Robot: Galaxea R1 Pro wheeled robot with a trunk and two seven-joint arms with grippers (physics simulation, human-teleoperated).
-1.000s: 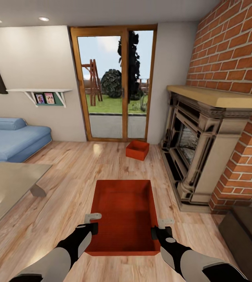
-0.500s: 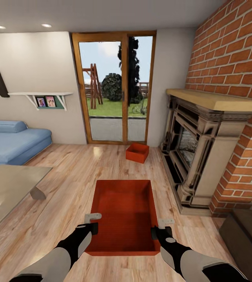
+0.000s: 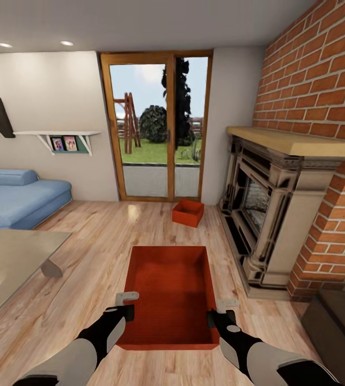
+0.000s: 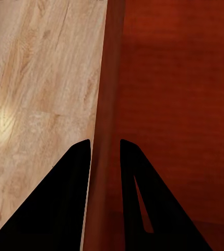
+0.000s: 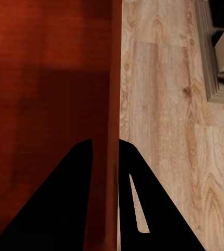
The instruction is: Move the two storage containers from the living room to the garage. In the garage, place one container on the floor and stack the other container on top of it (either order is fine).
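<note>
An orange-red storage container [image 3: 169, 292] hangs in front of me above the light wood plank floor, held by both arms. My left gripper [image 3: 127, 304] is shut on its left wall [image 4: 105, 130], one finger on each side. The right gripper [image 3: 219, 312] pinches the right wall [image 5: 114, 104] the same way. A second identical storage container [image 3: 188, 213] rests on the living room floor farther ahead, between the glass doors and the fireplace.
A brick-and-stone fireplace [image 3: 271, 209] runs along the right. Wood-framed glass doors [image 3: 159, 126] stand straight ahead. A blue sofa [image 3: 16, 198] and a glass-topped table [image 3: 8, 262] occupy the left. A dark low block [image 3: 336, 321] sits at the lower right.
The whole view has drifted: doors, fireplace and far container now sit lower and look a little smaller, so the camera tilted up. The held container and both grippers keep their places.
</note>
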